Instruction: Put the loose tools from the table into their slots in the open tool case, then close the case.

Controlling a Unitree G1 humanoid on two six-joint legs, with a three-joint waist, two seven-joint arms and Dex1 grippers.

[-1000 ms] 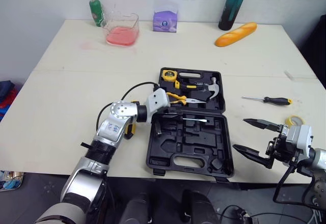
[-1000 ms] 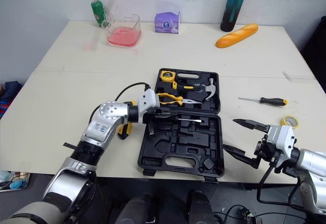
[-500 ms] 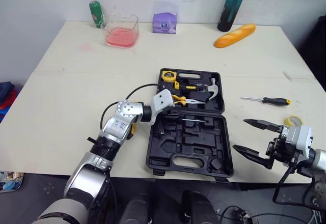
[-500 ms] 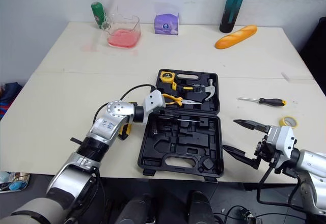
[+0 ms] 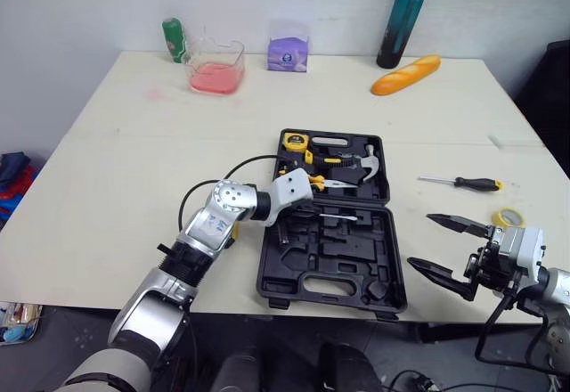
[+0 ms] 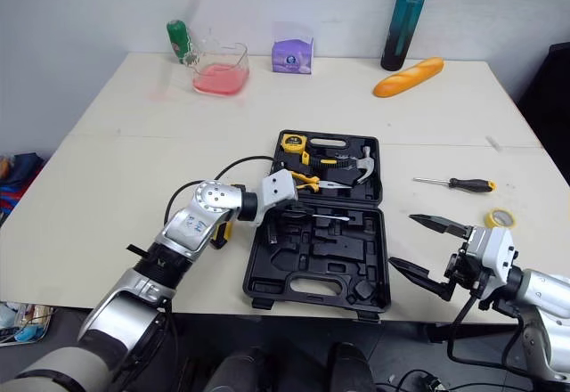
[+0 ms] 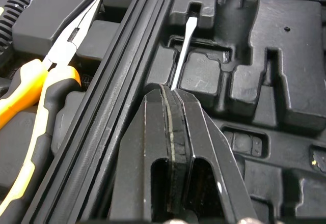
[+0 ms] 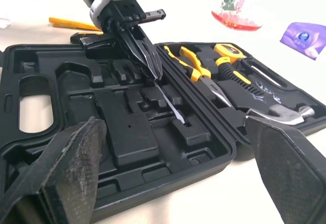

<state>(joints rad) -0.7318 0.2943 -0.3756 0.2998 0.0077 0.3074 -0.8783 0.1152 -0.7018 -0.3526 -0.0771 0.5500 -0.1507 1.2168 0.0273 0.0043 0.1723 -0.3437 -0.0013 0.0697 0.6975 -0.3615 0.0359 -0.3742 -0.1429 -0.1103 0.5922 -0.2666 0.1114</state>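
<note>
Partway through. The tape measure [image 5: 295,138], pliers [image 5: 313,178] and hammer [image 5: 363,162] sit in the far half of the open case [image 5: 331,272], while most slots in the near half are bare. The left pincer [image 8: 157,74] is over the near half by the hinge, fingers pressed together. It seems to be pinching the end of a slim, bright metal blade [image 7: 184,48] whose flat tip lies in a narrow slot, though the grip itself is hard to see. Left to do, I judge: the screwdriver [image 5: 465,182] and tape roll [image 5: 508,217] on the worktop [image 5: 134,160] right of the case, a yellow tool [image 8: 71,24] by the left arm, then the lid. The right pincer [image 5: 420,240] hangs spread wide off the case's near right corner, holding nothing.
</note>
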